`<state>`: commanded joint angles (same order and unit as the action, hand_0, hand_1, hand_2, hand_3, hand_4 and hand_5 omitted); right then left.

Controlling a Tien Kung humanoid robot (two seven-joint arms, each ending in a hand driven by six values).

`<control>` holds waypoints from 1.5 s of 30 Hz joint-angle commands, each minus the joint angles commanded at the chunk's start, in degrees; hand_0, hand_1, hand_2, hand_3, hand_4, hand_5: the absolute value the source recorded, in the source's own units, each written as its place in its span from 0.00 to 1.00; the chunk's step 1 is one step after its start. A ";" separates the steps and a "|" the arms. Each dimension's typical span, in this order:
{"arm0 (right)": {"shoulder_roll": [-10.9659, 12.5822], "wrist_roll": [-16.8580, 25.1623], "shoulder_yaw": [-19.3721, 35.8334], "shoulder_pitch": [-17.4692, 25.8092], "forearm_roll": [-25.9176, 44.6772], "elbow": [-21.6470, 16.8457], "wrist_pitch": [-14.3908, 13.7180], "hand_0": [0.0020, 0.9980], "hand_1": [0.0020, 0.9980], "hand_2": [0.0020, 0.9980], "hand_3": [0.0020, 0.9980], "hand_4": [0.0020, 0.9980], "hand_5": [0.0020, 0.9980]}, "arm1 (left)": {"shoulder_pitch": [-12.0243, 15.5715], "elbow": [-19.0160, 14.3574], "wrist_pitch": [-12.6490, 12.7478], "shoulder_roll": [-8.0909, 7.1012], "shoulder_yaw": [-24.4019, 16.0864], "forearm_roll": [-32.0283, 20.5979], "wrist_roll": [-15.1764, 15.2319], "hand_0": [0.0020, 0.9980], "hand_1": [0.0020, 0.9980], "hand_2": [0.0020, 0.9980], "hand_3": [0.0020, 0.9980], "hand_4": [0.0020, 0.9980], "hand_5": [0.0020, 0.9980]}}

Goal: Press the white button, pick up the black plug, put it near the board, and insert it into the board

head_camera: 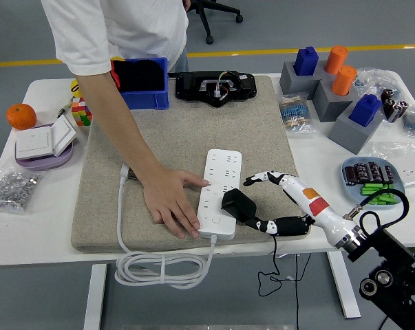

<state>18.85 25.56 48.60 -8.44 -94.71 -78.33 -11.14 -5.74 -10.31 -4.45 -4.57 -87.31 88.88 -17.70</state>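
Observation:
A white power strip (219,180) lies on the beige mat (193,137), with its white cord (162,267) looped over the table's front edge. The black plug (235,204) sits against the strip's right edge near its front end, and its thin black cable (274,258) hangs off the table. My right hand (257,203) is just right of the plug with its fingers spread, the thumb low by the cable and the other fingers arched above. A person's hand (167,201) lies flat on the mat, its fingertips on the strip's left side.
A blue bin (144,84) and a black device (215,86) stand at the mat's far edge. Grey blocks with blue and orange caps (331,89) and a plate of batteries (372,177) are on the right. An orange (20,115), a wall switch (43,141) and a bag of screws (13,189) lie left.

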 joint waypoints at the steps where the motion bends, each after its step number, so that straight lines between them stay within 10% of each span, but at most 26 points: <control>1: 0.11 0.27 -0.11 0.08 0.27 0.10 0.36 0.94 0.87 0.81 0.76 0.86 0.57 | -0.01 0.00 0.00 0.00 0.04 -0.04 0.00 0.71 0.70 0.67 0.72 0.72 0.30; 22: -0.97 1.67 -2.30 -1.67 0.14 6.62 1.75 0.96 0.88 0.83 0.78 0.76 0.68 | 0.13 0.00 -0.10 -0.12 0.08 0.43 -0.11 0.71 0.70 0.67 0.72 0.72 0.30; 45: -1.65 1.10 -4.35 -3.29 0.03 5.33 2.18 0.96 0.87 0.82 0.76 0.76 0.67 | 0.15 0.00 -0.03 0.12 -0.03 0.10 0.01 0.71 0.70 0.67 0.72 0.72 0.30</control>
<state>17.20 26.66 44.25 -11.73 -94.69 -73.00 -8.96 -5.60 -10.31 -4.49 -4.46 -87.34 88.98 -17.69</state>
